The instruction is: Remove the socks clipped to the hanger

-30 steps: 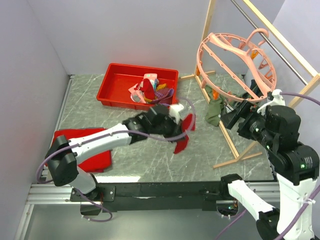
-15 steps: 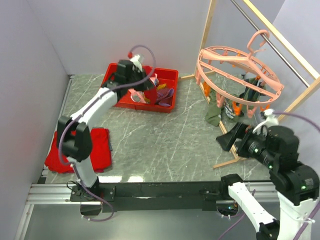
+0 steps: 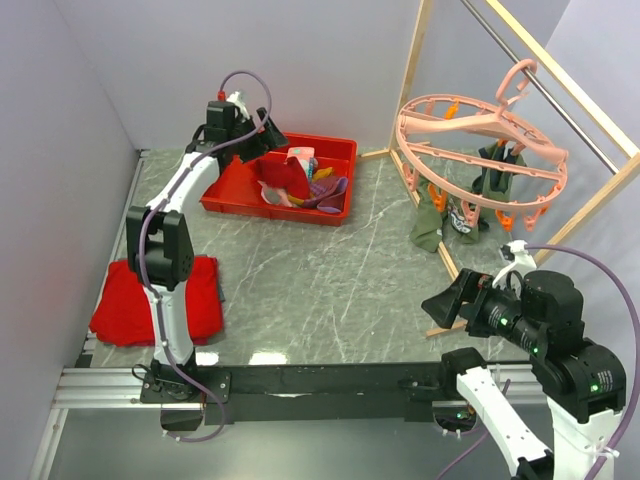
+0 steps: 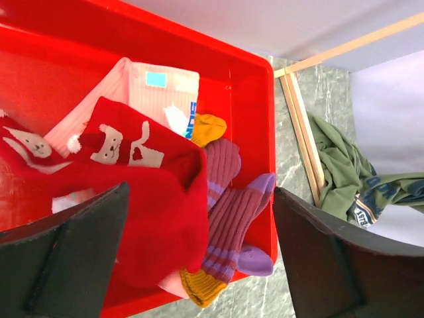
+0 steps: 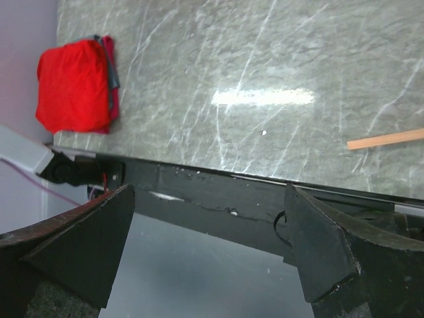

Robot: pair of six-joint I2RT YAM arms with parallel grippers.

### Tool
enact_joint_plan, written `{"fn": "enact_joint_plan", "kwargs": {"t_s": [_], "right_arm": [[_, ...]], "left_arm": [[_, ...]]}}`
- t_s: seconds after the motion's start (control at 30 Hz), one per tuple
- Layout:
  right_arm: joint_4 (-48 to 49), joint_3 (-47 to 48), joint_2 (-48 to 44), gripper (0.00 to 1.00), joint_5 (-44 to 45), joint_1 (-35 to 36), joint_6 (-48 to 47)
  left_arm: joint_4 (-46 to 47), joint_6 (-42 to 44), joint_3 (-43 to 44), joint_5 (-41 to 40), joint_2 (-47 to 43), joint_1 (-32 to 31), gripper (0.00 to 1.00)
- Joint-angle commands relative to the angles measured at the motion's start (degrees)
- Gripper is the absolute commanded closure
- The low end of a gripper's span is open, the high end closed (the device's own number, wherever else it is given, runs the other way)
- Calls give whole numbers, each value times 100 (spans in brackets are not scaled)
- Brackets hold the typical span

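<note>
The pink ring hanger [image 3: 478, 135] hangs from the rail at the back right. Olive green socks [image 3: 430, 222] dangle from its clips; the left wrist view shows them [image 4: 343, 165] past the wooden post. My left gripper [image 3: 268, 140] hovers open over the red bin [image 3: 225, 185]. Nothing is between its fingers [image 4: 79, 252]. Below them lies a red sock with cat faces [image 4: 132, 169], on a pink sock [image 4: 159, 83], a maroon and purple sock [image 4: 232, 212] and a mustard cuff [image 4: 199, 288]. My right gripper [image 3: 440, 302] is open and empty, raised near the table's front edge, well short of the hanger.
A folded red cloth [image 3: 150, 300] lies at the front left, also in the right wrist view [image 5: 73, 86]. The wooden frame's post [image 3: 415, 70] and foot [image 5: 387, 139] stand at the right. The black front rail [image 5: 218, 192] runs under my right gripper.
My left arm swung from mid-table to the bin, opened and let the red sock drop in. My right arm drew back from the hanger toward the front edge. The hanger tilted and swung.
</note>
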Motion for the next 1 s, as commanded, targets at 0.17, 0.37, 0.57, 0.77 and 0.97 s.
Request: {"fn": "enact_joint_plan", "kwargs": {"t_s": [0.17, 0.37, 0.57, 0.77, 0.97], "right_arm": [[231, -396, -79, 0, -920, -23, -597], [1091, -800, 166, 0, -1545, -15, -598], [2136, -1345, 457, 0, -1721, 117, -238], [3428, -1873, 931, 0, -424, 2145, 869], [5087, -2724, 1125, 0, -95, 2701, 1600]], "left_arm": [[96, 178, -1327, -103, -1767, -106, 4], [184, 222, -2857, 38, -3209, -281, 4], [281, -172, -4114, 363, -4528, -395, 4], [992, -902, -5397, 451, -5697, -755, 4], [1388, -1464, -6320, 679, -6576, -1168, 4]]}}
